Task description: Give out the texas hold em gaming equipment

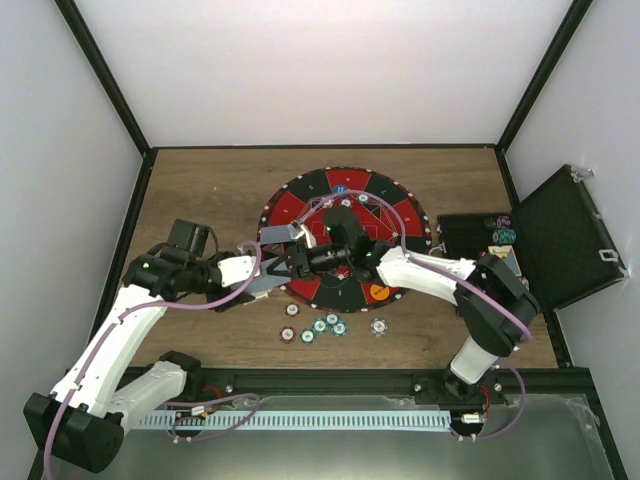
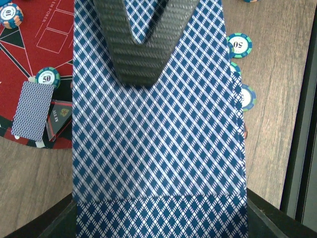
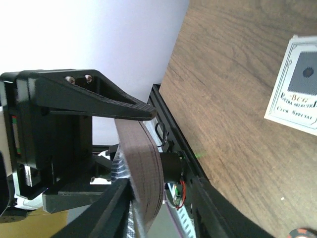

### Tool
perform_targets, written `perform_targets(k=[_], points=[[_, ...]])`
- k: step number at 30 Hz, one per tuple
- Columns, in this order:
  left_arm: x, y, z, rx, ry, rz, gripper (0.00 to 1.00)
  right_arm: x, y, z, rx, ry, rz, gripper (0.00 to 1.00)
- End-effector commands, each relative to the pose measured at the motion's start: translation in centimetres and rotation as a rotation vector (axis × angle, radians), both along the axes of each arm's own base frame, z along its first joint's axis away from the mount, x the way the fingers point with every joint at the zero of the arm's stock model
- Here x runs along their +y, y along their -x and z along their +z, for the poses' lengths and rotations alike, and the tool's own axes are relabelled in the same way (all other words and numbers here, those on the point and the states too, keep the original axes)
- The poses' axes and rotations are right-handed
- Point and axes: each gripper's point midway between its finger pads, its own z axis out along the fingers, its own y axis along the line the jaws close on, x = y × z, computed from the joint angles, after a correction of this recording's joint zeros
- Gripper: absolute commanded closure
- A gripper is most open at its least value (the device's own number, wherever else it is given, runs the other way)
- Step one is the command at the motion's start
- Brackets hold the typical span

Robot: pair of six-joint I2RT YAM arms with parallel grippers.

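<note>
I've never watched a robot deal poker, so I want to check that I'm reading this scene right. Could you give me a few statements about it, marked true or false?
1. The left gripper holds a deck of cards with a blue checked back. True.
2. The black case on the right is closed. False: its lid stands open.
3. Several chips lie on the wooden table, just off the near edge of the mat. True.
4. The round mat is green. False: it is red and black.
5. One card lies face down on the mat, near its edge. True.
</note>
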Motion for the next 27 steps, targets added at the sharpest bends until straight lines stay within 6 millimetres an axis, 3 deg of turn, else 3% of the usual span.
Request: perform_targets(k=[1,9,15,17,21,27], points=[[-0.6,-0.3,1.2,-0.036,0.041,-0.018,0.92,-1.4,-0.6,0.6,-0.023,0.027,-0.048,0.66],[-0.5,-0.4,1.0,-0.034,0.034,-0.014,0.92,-3.2,-1.0,1.7,-0.043,0.027,-0.094,0.93],[-0.4,-0.5,0.6,-0.027,0.027,-0.011,0.92,-5.1,-2.3,3.4,-0.072,0.011,-0.139,0.99],[-0.4,-0.5,0.5,-0.025,0.025,-0.009,0.92,-6.7,-3.9,4.1,-0.086,0.011,-0.177,0.99],[-0.4,-0.6,0.6,-0.026,0.024,-0.008,0.92,-10.7,-9.1,5.1,-0.125,0.019,-0.290,0.99],[-0.4,-0.4,0.8,-0.018,0.025,-0.009,0.92,-14.9,-19.4,2.0,-0.153,0.142,-0.441,0.99]])
